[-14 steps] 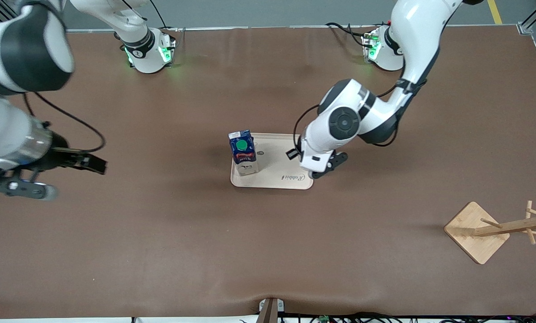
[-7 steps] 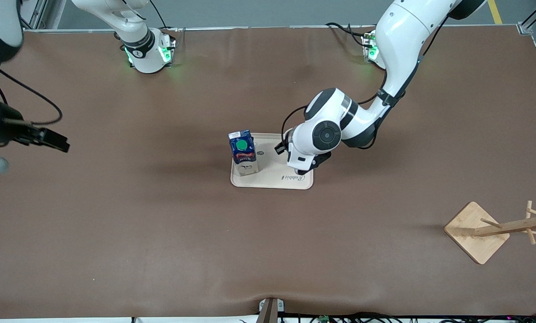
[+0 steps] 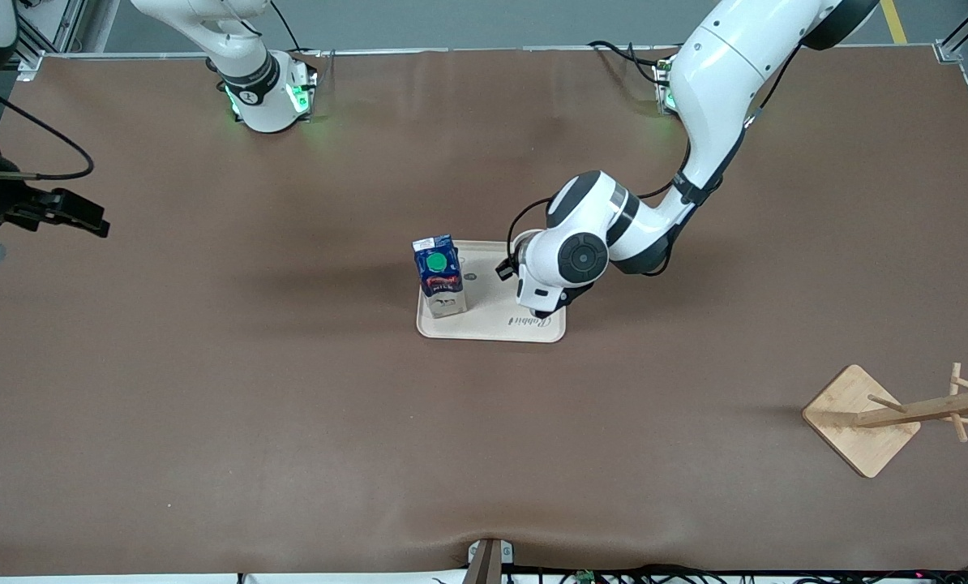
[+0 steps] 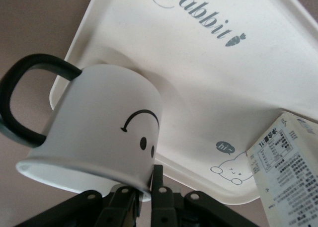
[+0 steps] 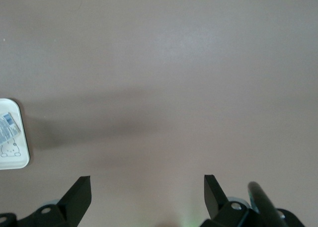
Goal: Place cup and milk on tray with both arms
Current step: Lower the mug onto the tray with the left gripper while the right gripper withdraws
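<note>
The cream tray (image 3: 496, 302) lies at the table's middle. The milk (image 3: 439, 274) stands upright on it, at the end toward the right arm. My left gripper (image 3: 542, 307) is over the tray's other end; its wrist hides the cup in the front view. In the left wrist view the left gripper (image 4: 144, 187) is shut on the rim of the white smiley cup (image 4: 104, 127), which is tilted over the tray's edge (image 4: 198, 78), beside the milk (image 4: 290, 162). I cannot tell whether the cup touches the tray. My right gripper (image 3: 62, 212) is open and empty, over bare table at the right arm's end.
A wooden peg rack (image 3: 861, 418) stands toward the left arm's end, nearer to the front camera than the tray. The right wrist view shows open fingers (image 5: 82, 192) over brown table, with a corner of the tray (image 5: 12, 155) at its border.
My left arm has lowered the cup over the tray's end and moved it slightly inward. My right gripper has drawn away toward the right arm's end of the table.
</note>
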Controlling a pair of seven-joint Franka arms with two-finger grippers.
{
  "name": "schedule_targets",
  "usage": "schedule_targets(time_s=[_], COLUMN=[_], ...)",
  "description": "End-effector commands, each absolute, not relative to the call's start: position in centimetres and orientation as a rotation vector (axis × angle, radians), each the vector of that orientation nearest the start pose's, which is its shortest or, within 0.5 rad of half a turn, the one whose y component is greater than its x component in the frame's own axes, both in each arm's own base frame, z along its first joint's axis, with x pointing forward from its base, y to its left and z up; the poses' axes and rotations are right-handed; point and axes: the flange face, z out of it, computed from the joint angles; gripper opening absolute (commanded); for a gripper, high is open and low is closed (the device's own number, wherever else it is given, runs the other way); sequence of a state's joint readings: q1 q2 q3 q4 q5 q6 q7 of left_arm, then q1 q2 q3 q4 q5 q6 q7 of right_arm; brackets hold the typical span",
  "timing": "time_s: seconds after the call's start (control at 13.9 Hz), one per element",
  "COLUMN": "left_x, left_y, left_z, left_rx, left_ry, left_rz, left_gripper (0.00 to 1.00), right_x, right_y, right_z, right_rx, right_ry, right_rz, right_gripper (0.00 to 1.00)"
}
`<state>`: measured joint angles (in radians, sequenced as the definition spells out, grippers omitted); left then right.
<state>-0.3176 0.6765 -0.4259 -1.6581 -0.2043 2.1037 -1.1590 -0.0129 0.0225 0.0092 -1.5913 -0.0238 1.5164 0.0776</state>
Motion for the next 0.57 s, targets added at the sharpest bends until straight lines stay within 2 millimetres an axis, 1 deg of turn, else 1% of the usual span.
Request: schedule_targets(time_s=[0.0,0.07,0.14,0.22,0.36,0.43,0.5], left_x=[50.8,50.9,51.2,51.6,52.7,53.3,54.2], left_y=[-43.9,-43.9,-43.8,-44.1,-43.9,-43.3,-42.7], left_z=[23.9,24.2,24.8,25.7,28.2,29.6,31.8], left_rx=[-3.026,-3.026,-3.027,-3.027,-3.017,-3.010,-3.012], left_ry=[-0.919,-0.918,-0.914,-0.899,-0.876,-0.873,-0.870], left_rz=[0.760,0.759,0.760,0.764,0.783,0.789,0.779], left_gripper=[0.72,1.00,1.00,1.00,1.00,1.00,1.00], right_x=[53.0,53.3,53.5,53.4,53.5,53.4,53.4], right_y=[0.2,0.1,0.0,-0.5,-1.1,-1.2,-3.7], right_z=[60.6,63.1,65.4,66.4,66.9,66.5,66.2], right_rx=[-3.166,-3.167,-3.183,-3.188,-3.190,-3.187,-3.163], right_ry=[0.085,0.088,0.094,0.111,0.128,0.139,0.204], right_rz=[0.110,0.026,-0.024,0.012,0.030,0.049,0.046], right_gripper=[1.00,1.00,1.00,1.00,1.00,1.00,1.00])
